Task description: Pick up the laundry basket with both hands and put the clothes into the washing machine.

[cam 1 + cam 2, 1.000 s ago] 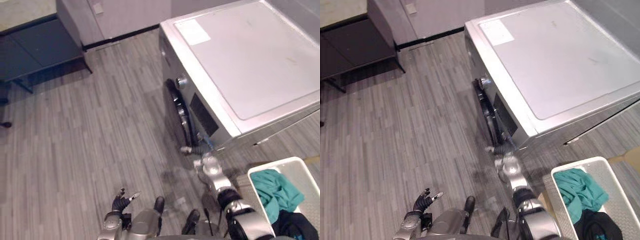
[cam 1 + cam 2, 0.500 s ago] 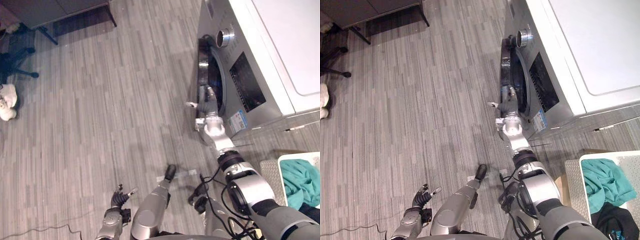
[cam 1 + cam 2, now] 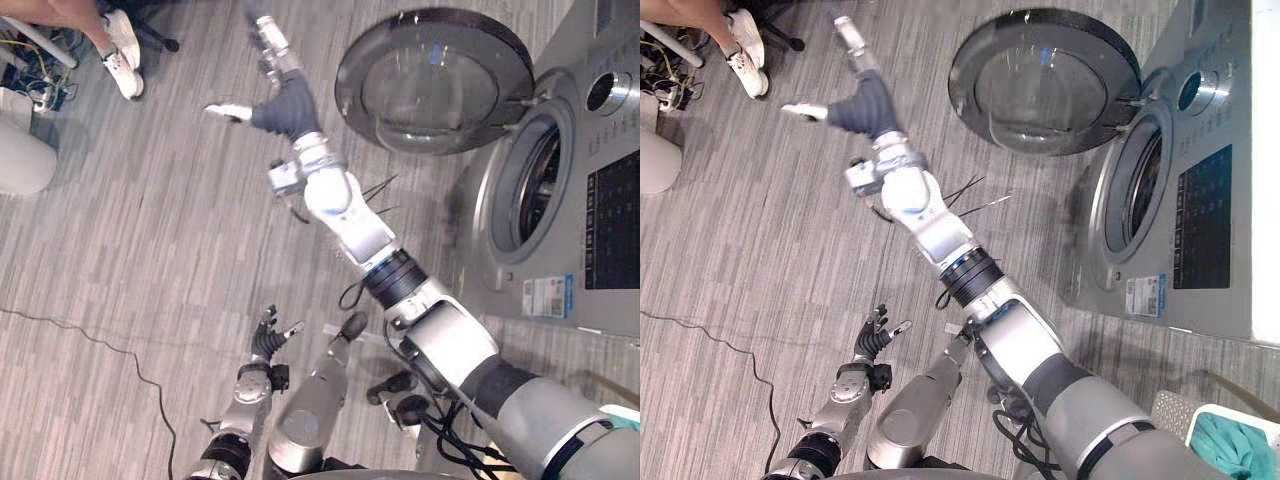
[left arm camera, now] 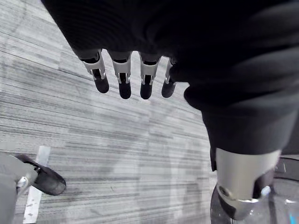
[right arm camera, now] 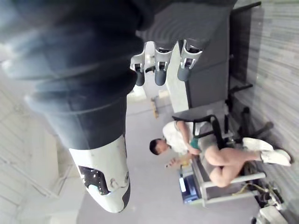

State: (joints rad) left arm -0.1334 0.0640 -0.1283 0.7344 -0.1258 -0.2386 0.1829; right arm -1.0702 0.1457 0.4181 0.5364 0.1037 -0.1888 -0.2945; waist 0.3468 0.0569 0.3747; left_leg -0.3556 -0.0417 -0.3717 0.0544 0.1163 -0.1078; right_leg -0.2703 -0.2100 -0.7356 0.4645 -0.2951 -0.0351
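Note:
The silver washing machine [image 3: 590,200] stands at the right. Its round dark glass door [image 3: 435,80] is swung wide open and the drum opening [image 3: 535,185] shows. My right hand [image 3: 285,100] is stretched far out over the floor, left of the door, with straight fingers [image 5: 159,65] and nothing in it. My left hand [image 3: 268,340] hangs low over the floor, fingers [image 4: 124,79] relaxed and holding nothing. A corner of the white laundry basket [image 3: 1230,420] with a teal cloth [image 3: 1240,452] shows at the lower right, away from both hands.
A person sits on a chair [image 5: 187,140] beyond my right hand; their legs and white shoes [image 3: 120,40] show at the top left. A white rounded object [image 3: 20,155] stands at the left edge. Grey plank floor [image 3: 150,220] lies in front of the washer.
The camera has swung down and round. The washer door, nearly closed before, now stands wide open. My right hand has left the door edge and moved out to the left.

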